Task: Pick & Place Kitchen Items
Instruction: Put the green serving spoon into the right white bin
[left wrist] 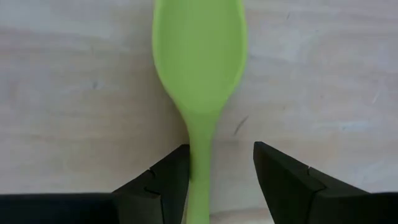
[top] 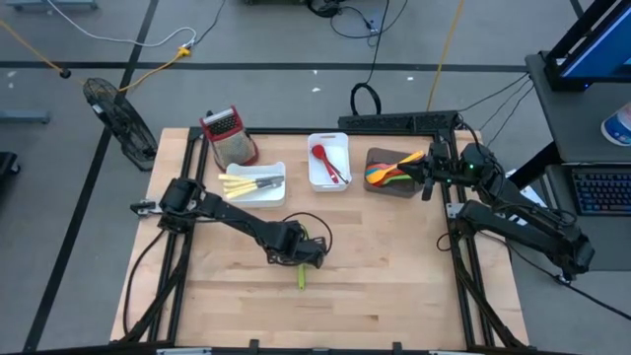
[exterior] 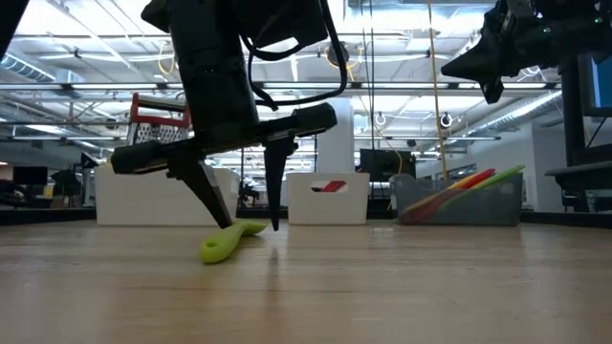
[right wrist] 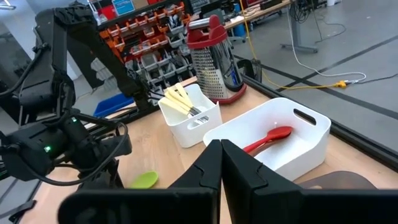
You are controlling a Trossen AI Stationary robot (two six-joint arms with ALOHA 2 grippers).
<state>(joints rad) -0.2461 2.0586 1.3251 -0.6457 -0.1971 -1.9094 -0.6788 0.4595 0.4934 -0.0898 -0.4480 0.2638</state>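
left gripper (left wrist: 221,186), lower centre of the left wrist view: we see its fingers apart, straddling the handle of the green spoon (left wrist: 199,68), which lies flat on the tabletop (top: 394,286) at the centre of the high view. right gripper (right wrist: 221,171), fingers pressed together and empty, hangs above the brown tray (top: 392,183) of coloured utensils (top: 389,170), right of centre. red spatula (top: 325,161) lies in the middle white tray (top: 328,162).

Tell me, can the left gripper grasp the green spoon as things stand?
Probably yes. The left gripper is open, with a finger on each side of the green spoon's handle on the bare table; nothing blocks it.
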